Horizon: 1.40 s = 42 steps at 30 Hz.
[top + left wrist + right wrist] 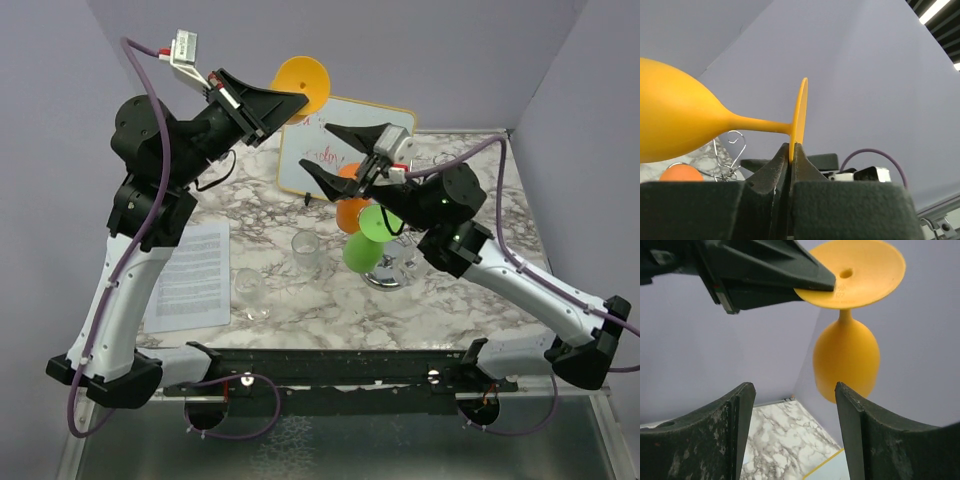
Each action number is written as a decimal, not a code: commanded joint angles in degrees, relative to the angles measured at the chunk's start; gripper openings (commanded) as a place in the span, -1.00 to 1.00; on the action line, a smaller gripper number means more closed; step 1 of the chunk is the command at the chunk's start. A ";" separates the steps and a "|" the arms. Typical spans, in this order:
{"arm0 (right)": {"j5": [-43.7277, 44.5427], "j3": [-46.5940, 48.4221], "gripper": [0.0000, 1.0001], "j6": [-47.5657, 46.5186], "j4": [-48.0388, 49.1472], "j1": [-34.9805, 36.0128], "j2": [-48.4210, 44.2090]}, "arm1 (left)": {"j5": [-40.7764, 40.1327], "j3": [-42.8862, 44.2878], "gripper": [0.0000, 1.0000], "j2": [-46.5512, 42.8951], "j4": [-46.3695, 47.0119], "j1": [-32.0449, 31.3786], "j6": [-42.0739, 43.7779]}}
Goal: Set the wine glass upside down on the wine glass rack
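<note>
My left gripper (pixel 292 100) is raised high and shut on the rim of the foot of a yellow wine glass (pixel 304 82). In the left wrist view the foot's edge (pixel 801 117) is pinched between the fingertips, with the bowl to the left. In the right wrist view the glass (pixel 846 360) hangs bowl down, foot on top. My right gripper (pixel 320 150) is open and empty just right of it; its jaws stand wide apart below the bowl (pixel 795 410). The wire wine glass rack (pixel 390 272) stands mid-table under the right arm; its scroll arms (pixel 730 155) show in the left wrist view.
An orange glass (pixel 352 212) and a green glass (pixel 365 240) hang on the rack. A whiteboard (pixel 300 160) stands behind it. Two clear glasses (pixel 306 250) (pixel 250 292) and a printed sheet (pixel 190 275) are on the marble table (pixel 480 200).
</note>
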 commanded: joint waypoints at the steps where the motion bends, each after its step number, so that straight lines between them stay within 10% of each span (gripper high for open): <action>1: 4.09 -2.57 0.41 6.73 -3.04 0.24 -6.74 | 0.66 0.30 -1.00 3.19 2.70 1.04 1.83; 26: 27.82 -3.30 0.26 46.33 -43.04 0.29 -30.62 | 3.97 -1.21 -1.00 18.33 3.11 -2.18 1.62; 42: 32.25 -8.14 0.22 40.58 -38.51 0.23 -36.17 | 6.59 0.26 -1.00 26.29 -0.31 -6.43 -1.33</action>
